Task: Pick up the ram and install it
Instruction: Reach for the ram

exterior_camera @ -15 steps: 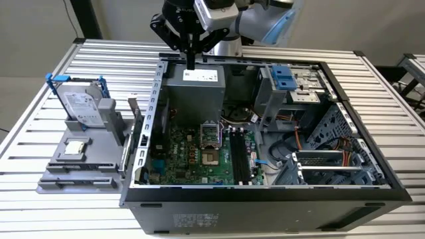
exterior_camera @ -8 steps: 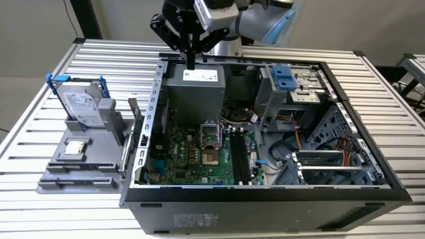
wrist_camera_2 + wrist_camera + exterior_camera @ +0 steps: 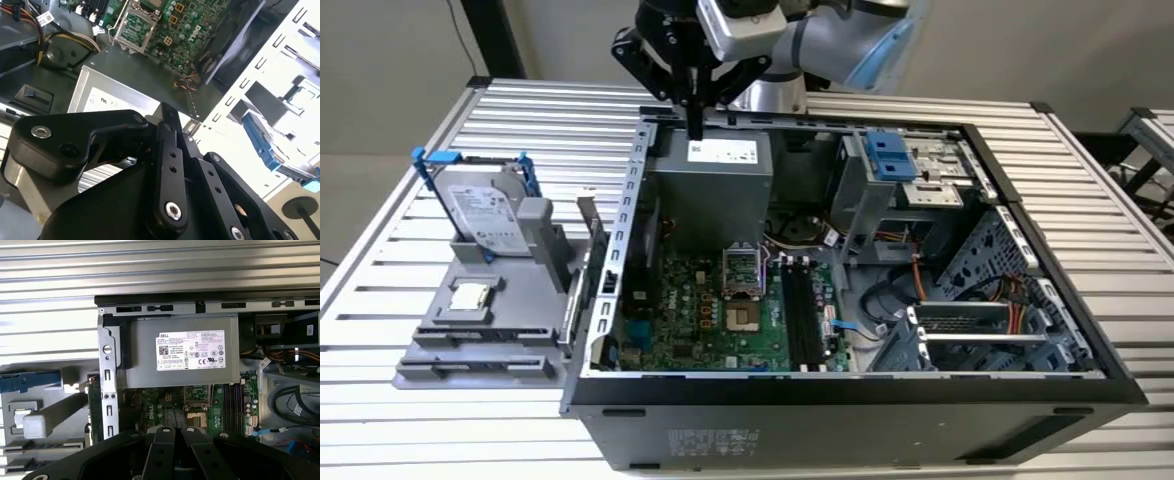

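An expansion card stands on edge in a grey holder (image 3: 480,345), at the side of the holder that meets the computer case (image 3: 854,400). In the first wrist view it shows as a thin greenish strip (image 3: 93,405) just beside the case's perforated wall. The same holder carries a hard drive (image 3: 487,215) in a blue frame and a small square chip (image 3: 471,295), and it sits on the slatted tabletop (image 3: 454,430) toward the edge on the exterior view's left. The gripper (image 3: 698,135) hangs well apart from the holder, above the far wall of the case and over the grey power supply (image 3: 714,190). Its fingers are drawn together into one slim point, and nothing can be seen between them. The ram is already gone from the holder's long slots, so the pick-up seems to be over. Doing it well likely meant parting the fingers wide enough to straddle the thin board, turning them so the pads meet its flat faces, and coming straight down near the middle of its top edge. A tilted grip could have jammed the ram in its holder.
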`<state>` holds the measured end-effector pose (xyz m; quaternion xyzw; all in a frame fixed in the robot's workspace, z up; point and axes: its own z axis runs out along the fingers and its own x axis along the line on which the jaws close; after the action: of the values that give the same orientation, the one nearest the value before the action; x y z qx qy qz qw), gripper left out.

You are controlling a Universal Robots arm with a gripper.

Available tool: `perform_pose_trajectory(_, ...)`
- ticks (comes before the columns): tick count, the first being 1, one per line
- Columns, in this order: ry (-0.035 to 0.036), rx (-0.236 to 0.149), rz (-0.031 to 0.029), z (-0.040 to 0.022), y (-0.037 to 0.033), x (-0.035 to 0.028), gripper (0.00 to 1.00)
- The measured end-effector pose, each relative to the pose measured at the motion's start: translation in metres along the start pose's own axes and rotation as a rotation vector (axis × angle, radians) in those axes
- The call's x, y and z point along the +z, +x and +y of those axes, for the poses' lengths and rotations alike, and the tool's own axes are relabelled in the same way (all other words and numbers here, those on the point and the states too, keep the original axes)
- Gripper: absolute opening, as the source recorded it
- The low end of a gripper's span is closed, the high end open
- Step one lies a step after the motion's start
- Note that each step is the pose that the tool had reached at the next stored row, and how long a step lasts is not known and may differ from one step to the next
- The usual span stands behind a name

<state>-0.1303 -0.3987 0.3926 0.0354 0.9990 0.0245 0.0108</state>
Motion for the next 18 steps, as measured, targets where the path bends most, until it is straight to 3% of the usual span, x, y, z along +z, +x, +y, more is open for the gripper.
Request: perform_pose_trajectory(18, 0.0001, 0.000, -0.0003, -0.0017, 0.0276, -0.0007, 0.00)
